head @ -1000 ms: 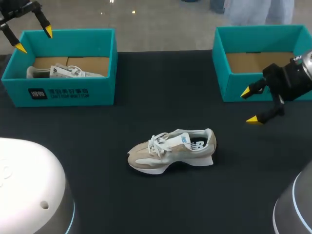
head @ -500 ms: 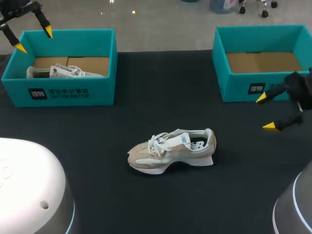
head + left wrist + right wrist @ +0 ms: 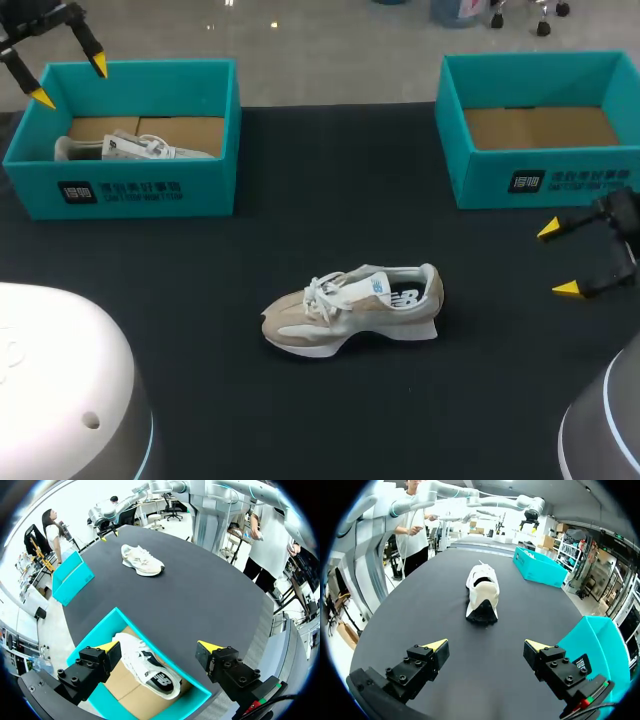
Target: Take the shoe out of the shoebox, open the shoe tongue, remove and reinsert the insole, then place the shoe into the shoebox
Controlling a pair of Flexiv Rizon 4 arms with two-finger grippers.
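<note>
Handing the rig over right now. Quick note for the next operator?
Left gripper: open, empty, above the far corner of the left shoebox, which holds a second shoe.
Right gripper: open, empty, in front of the right shoebox, which is empty.
Shoe: upright on the table, mid-way between boxes, untouched.
Done: shoe out of box. Insole is in the shoe.
Left: tongue and insole if undone, then shoe into shoebox.
</note>
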